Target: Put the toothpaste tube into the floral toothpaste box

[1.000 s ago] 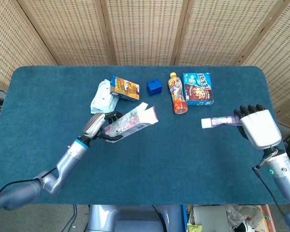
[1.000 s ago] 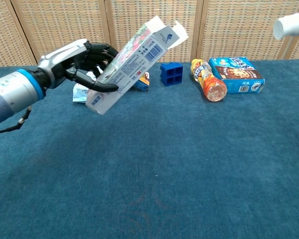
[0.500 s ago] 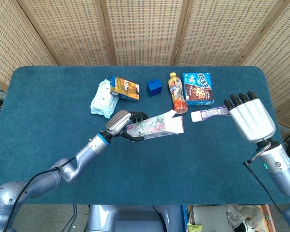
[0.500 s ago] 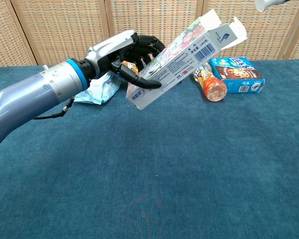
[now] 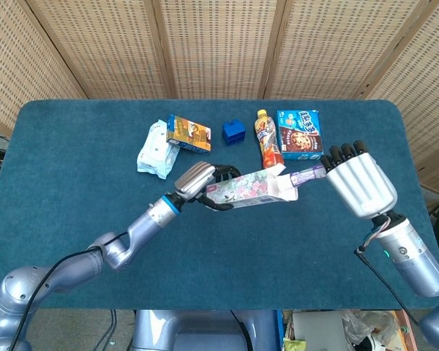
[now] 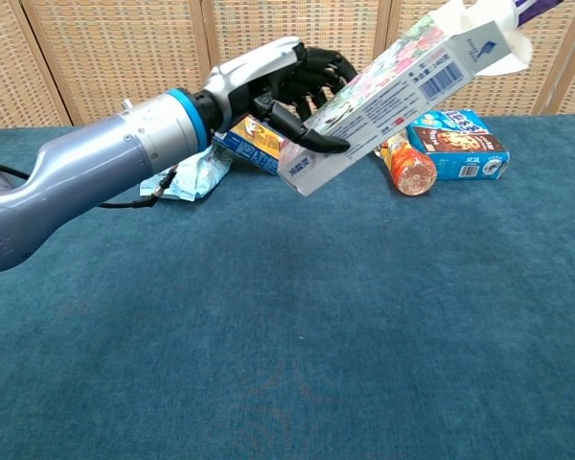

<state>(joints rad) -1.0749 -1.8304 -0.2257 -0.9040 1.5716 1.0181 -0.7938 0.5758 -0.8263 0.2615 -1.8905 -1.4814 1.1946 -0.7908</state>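
Head view: toothpaste tube meets box mouth.
Left hand (image 5: 203,183) grips the floral cardboard toothpaste box (image 5: 252,188); right hand (image 5: 357,179) holds the purple-white toothpaste tube (image 5: 306,174).

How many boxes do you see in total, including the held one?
3: the floral toothpaste box held by the left hand above the table, the small orange box near the back, and the blue cookie box beside the bottle.

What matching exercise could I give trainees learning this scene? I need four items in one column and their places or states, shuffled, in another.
Items:
1. floral toothpaste box
2. toothpaste tube
3. blue block
4. orange drink bottle

Places or states:
A. lying beside the cookie box
B. held by the left hand
C. cap end at the box's open end
D. between snack box and bottle

Pairs: 1-B, 2-C, 3-D, 4-A
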